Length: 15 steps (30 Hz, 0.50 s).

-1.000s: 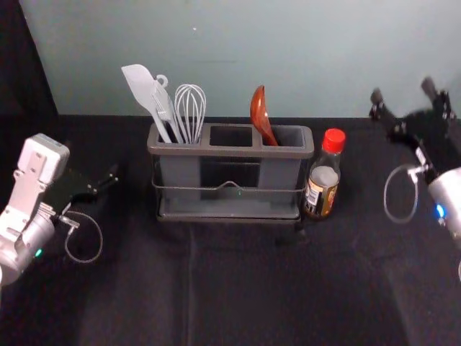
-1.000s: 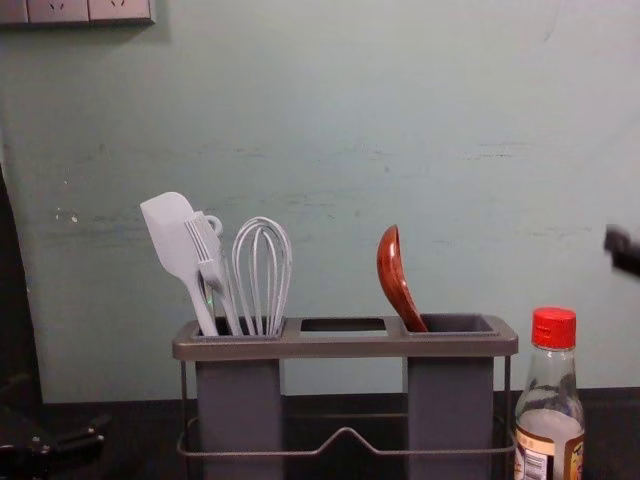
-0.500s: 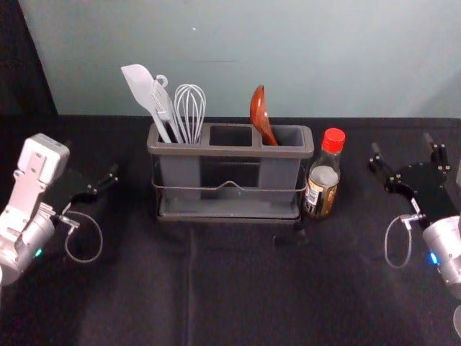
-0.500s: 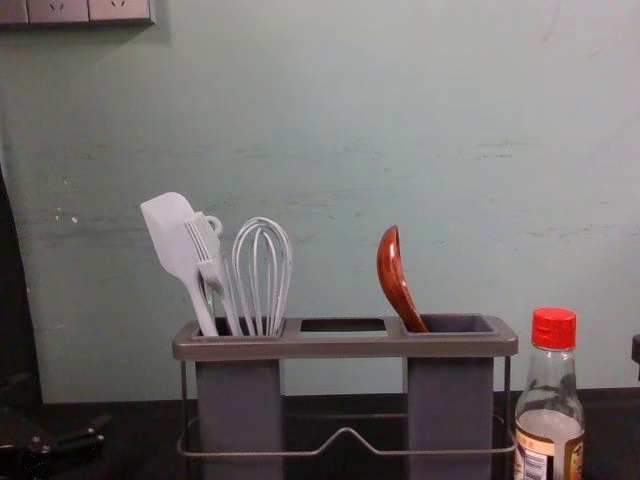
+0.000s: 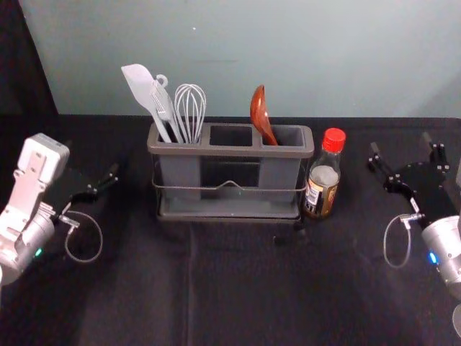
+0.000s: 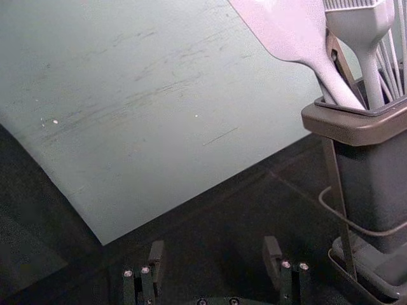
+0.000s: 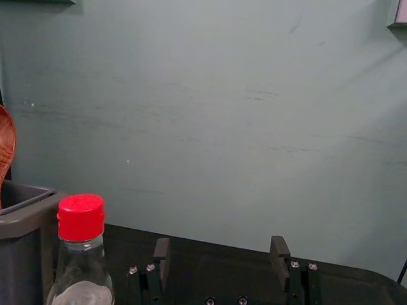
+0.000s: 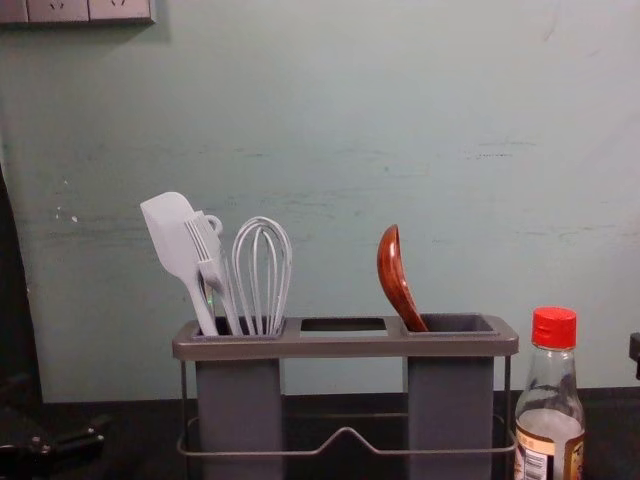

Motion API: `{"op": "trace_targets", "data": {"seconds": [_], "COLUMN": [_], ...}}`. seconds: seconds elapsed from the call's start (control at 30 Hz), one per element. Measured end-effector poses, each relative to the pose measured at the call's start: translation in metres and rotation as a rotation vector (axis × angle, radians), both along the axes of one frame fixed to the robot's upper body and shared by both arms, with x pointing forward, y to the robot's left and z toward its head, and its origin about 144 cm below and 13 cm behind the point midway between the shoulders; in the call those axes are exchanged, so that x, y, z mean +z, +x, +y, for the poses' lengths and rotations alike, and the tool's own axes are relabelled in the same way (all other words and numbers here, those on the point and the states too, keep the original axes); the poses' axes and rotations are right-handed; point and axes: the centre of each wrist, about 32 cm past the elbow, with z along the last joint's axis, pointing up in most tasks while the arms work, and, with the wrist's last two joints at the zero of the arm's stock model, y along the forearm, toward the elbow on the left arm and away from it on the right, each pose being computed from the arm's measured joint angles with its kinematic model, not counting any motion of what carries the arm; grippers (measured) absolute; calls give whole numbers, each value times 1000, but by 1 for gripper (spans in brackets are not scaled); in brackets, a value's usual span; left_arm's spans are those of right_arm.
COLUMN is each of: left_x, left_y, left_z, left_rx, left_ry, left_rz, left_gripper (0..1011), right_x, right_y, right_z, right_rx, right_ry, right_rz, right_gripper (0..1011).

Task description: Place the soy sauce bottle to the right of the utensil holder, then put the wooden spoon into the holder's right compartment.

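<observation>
The wooden spoon leans in the right compartment of the grey utensil holder, bowl up. Just right of the holder stands the soy sauce bottle, upright with its red cap on. My right gripper is open and holds nothing, to the right of the bottle; in the right wrist view the open gripper shows with the bottle off to one side. My left gripper is parked left of the holder, and the left wrist view shows that gripper open.
A white spatula, a brush and a whisk stand in the holder's left compartment. Behind the black-covered table rises a pale green wall. A wire frame surrounds the holder.
My right gripper has drawn back slightly toward the robot and lower, away from the wall, and has since settled. The bottle, spoon, holder and left arm stay where they were.
</observation>
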Motion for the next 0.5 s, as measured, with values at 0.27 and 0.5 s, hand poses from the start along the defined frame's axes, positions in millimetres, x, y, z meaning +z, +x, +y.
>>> {"op": "trace_targets", "data": {"seconds": [0.27, 0.5], "left_x": [0, 0], "left_y": [0, 0], "left_z": [0, 0], "left_rx": [0, 0], "left_ry": [0, 0], "left_rz": [0, 0], "left_gripper": [1000, 1000], "right_x": [0, 0], "right_y": [0, 0], "right_z": [0, 0], "right_rx": [1, 1], "right_ry": [0, 0], "right_rz": [-1, -1], "right_gripper": [1002, 1002]}}
